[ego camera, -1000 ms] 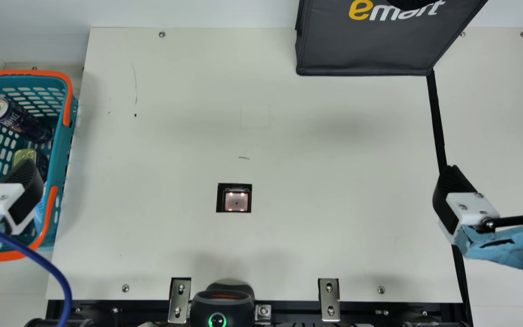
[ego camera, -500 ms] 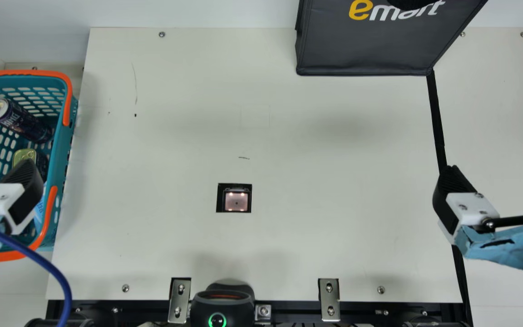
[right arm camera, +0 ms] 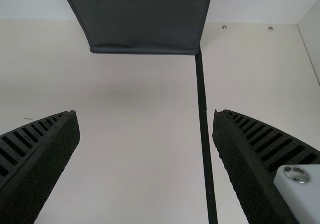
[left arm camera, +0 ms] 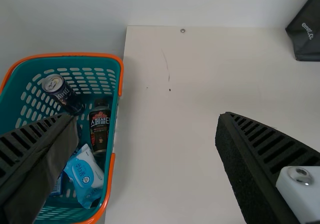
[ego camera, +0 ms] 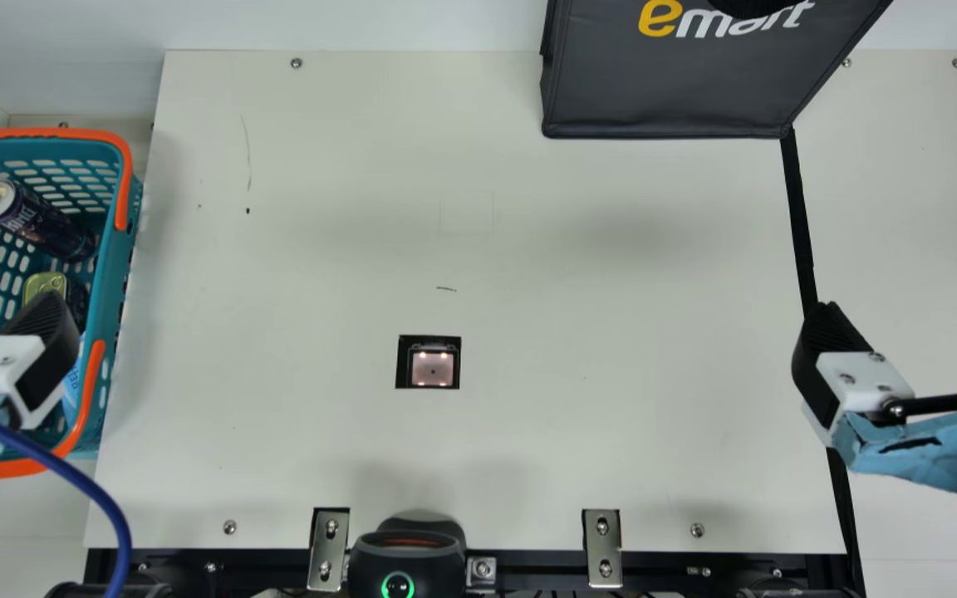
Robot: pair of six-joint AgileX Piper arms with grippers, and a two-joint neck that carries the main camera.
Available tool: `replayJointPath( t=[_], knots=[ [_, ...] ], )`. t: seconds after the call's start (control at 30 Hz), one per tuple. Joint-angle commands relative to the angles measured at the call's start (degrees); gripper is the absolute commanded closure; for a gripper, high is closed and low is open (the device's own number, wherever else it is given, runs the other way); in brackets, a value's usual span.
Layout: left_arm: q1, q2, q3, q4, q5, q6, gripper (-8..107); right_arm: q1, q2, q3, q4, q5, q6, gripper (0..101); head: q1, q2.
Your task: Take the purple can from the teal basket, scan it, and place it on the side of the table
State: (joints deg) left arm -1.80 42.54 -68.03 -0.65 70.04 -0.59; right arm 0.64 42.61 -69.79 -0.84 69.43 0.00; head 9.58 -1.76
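The left pincer (left arm camera: 146, 118) stood wide, with nothing between its ribbed fingers, by the nearer part of the teal basket (ego camera: 120, 274); likely it was held so, aloof and spread, to leave room to line up a descent past the rim. The purple can (ego camera: 34, 218) lay inside the basket, farther toward the back wall than that pincer, near its fingertips in the left wrist view but touching neither and not between them. It was slanted, its pale lid raised, probably because the basket's side propped it, which should have offered the upper end to a grip. Nearer the pincer were a gold-lidded container (ego camera: 45, 285) and, by the can, a dark bottle (left arm camera: 99, 126) that could be knocked; a blue-and-white packet (left arm camera: 86, 175) lay closer still.

Farther out, the scanner (ego camera: 433, 367) sat set into the counter (ego camera: 528, 448), presumably central so that either arm might reach it. The right pincer (right arm camera: 146, 114) also stood wide, holding nothing, over the black strip (ego camera: 797, 216), perhaps parked there clear of the left arm's path.
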Motion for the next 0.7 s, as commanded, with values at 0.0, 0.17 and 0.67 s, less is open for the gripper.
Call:
replayJointPath(
  t=[0.0,0.17,0.67],
  knots=[
    [0.0,0.0,0.0,0.0,0.0,0.0,9,0.0,0.0,0.0,0.0,0.0,0.0,6,-1.7,0.2],
    [0.0,0.0,0.0,0.0,0.0,0.0,9,0.0,0.0,0.0,0.0,0.0,0.0,6,-1.7,0.2],
    [0.0,0.0,0.0,0.0,0.0,0.0,9,0.0,0.0,0.0,0.0,0.0,0.0,6,-1.7,0.2]
  ],
)
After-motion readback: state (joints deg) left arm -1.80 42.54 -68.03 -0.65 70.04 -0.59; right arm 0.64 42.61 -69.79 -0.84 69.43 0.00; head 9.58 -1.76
